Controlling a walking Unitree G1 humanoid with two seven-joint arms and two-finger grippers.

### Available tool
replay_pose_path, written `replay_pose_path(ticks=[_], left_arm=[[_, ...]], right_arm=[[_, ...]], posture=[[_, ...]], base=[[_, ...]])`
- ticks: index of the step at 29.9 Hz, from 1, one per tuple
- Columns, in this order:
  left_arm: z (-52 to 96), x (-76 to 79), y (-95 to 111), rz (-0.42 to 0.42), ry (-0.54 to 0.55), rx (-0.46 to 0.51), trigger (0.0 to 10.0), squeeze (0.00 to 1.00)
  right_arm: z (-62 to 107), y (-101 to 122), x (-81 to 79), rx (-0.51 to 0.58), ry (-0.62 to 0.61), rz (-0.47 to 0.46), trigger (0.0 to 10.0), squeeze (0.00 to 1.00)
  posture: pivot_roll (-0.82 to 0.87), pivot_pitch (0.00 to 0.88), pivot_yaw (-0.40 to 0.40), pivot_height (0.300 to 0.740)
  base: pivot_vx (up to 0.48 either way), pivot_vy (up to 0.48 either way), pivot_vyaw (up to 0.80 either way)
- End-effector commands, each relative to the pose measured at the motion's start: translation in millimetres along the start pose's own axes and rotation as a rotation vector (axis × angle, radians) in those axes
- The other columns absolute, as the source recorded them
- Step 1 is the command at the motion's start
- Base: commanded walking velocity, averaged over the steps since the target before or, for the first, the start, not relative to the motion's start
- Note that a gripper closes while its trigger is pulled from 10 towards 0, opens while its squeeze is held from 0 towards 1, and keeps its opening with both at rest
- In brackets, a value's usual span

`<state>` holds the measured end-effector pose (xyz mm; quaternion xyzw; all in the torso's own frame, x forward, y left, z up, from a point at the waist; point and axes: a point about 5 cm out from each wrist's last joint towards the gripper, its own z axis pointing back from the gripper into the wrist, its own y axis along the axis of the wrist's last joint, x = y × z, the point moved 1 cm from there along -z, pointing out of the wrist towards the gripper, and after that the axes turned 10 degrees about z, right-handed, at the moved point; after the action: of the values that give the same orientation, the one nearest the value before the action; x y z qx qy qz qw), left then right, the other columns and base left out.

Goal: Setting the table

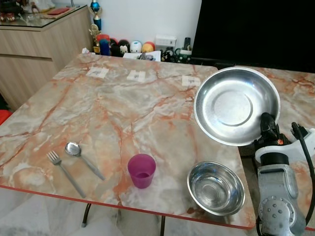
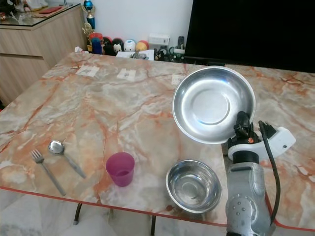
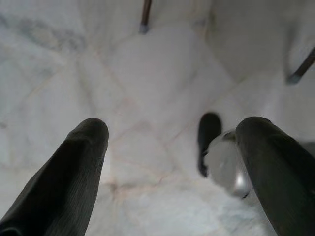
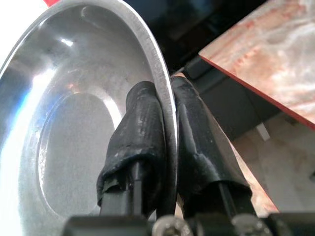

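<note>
Two black fingers of the right gripper (image 4: pixel 165 147) pinched the steel plate's (image 1: pixel 236 105) rim, holding it tilted above the marble table (image 1: pixel 123 113); the plate hid part of the tabletop behind it. Below, the left gripper (image 3: pixel 172 162) hung spread wide over pale floor (image 3: pixel 147 73), empty.

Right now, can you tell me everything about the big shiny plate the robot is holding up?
The plate is round, shiny silver metal, with a flat middle circle and a sloping raised rim. The right gripper pinches its rim, one black finger on the inside face and one behind. It is held up on edge, tilted, its hollow side facing the camera, above the marble table near the right side. Only the fingers touch it.
</note>
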<state>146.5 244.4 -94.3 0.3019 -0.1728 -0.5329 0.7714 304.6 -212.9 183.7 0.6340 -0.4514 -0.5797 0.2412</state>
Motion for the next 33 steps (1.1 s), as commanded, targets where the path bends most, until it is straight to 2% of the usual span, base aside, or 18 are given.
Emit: replay_pose_path(ticks=[1, 6, 9, 21, 33], left_arm=[[0.7, -0.2, -3, 0.004, 0.005, -0.010, 10.0, 0.00], [-0.6, 3.7, 1, -0.007, -0.005, -0.002, 10.0, 0.00], [-0.5, 3.4, 0, -0.019, -0.005, -0.002, 10.0, 0.00], [-0.5, -1.3, 2, -0.037, -0.003, 0.006, 10.0, 0.00], [-1.7, -0.3, 7, -0.060, -0.018, 0.017, 10.0, 0.00]], right_arm=[[-2.4, 2, -2.2, 0.010, 0.011, 0.014, 10.0, 0.00], [-3.5, 2, 2.0, 0.009, -0.006, 0.021, 10.0, 0.00], [-2.7, 0, 3.3, -0.002, -0.026, 0.016, 10.0, 0.00], [1.0, -7, 1.4, -0.014, -0.043, 0.005, 10.0, 0.00], [0.2, -10, 2.1, -0.002, -0.068, 0.012, 10.0, 0.00]], posture=[[-0.03, 0.000, -0.088, 0.740], [-0.04, 0.000, -0.085, 0.740], [-0.04, 0.000, -0.079, 0.740], [-0.03, 0.000, -0.062, 0.740], [-0.02, 0.033, -0.048, 0.740]], base=[[0.000, 0.000, 0.00], [0.000, 0.000, 0.00], [0.000, -0.416, 0.00], [0.000, -0.411, -0.71], [0.000, -0.407, 0.00]])
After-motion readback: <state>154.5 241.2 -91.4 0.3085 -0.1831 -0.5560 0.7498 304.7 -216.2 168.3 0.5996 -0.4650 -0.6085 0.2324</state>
